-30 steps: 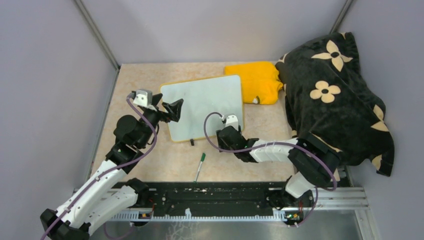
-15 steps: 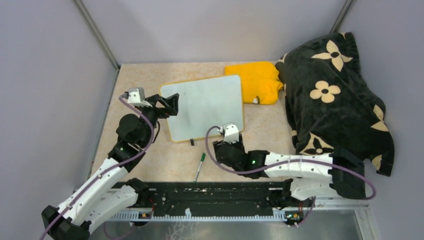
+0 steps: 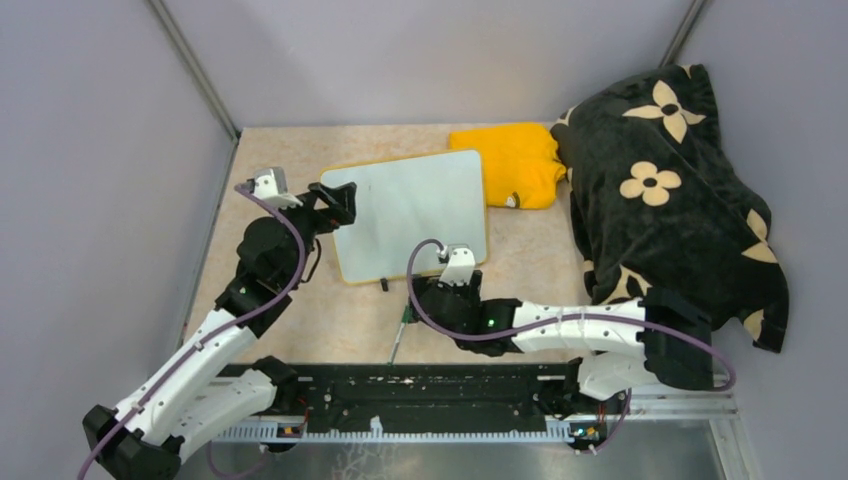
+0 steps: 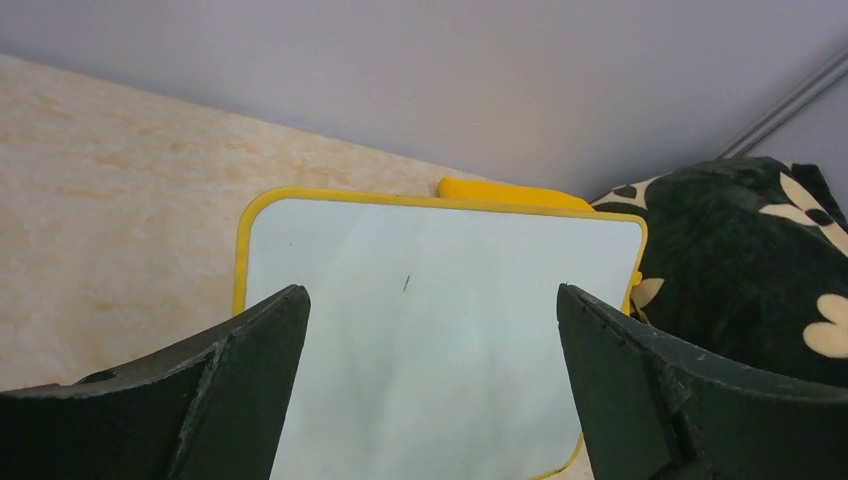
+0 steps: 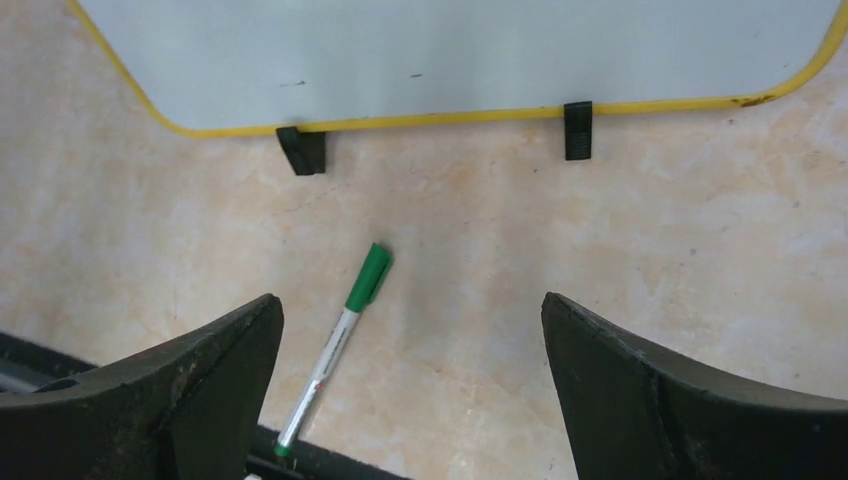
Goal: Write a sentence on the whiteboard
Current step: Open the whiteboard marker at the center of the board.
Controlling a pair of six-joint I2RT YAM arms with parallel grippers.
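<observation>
Right arm has drawn back from the whiteboard (image 3: 410,210) toward the near rail (image 3: 450,385). The right fingers (image 5: 180,400) now hang above the green marker (image 5: 338,340), spread wide and gripping nothing; the pen lies flat on the table (image 3: 330,320) below the gap. Left arm has shifted slightly leftward. The left fingers (image 4: 230,400) are likewise spread wide and empty, hovering over the board's left end.

Whiteboard: flat, glossy, rounded corners, thin yellow rim. It lies mid-table, slightly skewed, with two small black clip feet (image 5: 302,150) on its near edge and one tiny dark fleck (image 4: 406,283) on the surface.

Marker: slim white barrel, green cap pointing at the board, apart from its rim.

Table: mottled beige, stone-like.

Folded yellow cloth (image 3: 515,160) sits at the board's far right corner. A black plush blanket (image 3: 670,190) with cream flowers is heaped along the right side.

Open table shows left of the board and between its near rim and the rail.
</observation>
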